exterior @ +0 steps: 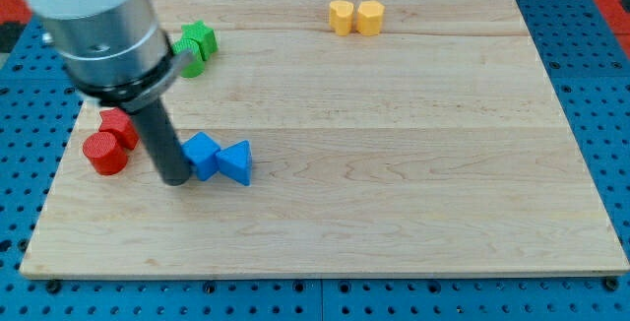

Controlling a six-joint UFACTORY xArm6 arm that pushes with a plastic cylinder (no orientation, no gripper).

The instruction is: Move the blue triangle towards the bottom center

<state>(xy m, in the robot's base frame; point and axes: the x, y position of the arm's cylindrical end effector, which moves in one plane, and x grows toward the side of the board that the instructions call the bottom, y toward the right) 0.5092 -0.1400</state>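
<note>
The blue triangle (236, 161) lies on the wooden board (394, 163), left of the middle. A second blue block (202, 155) touches its left side. My tip (174, 179) stands just left of this second blue block, touching it or nearly so. The dark rod rises from there to the grey arm body at the view's top left.
A red cylinder (104, 153) and a red block (118, 126) sit left of the rod near the board's left edge. Two green blocks (195, 45) lie at the top left, partly behind the arm. Two yellow blocks (355, 16) sit at the top centre.
</note>
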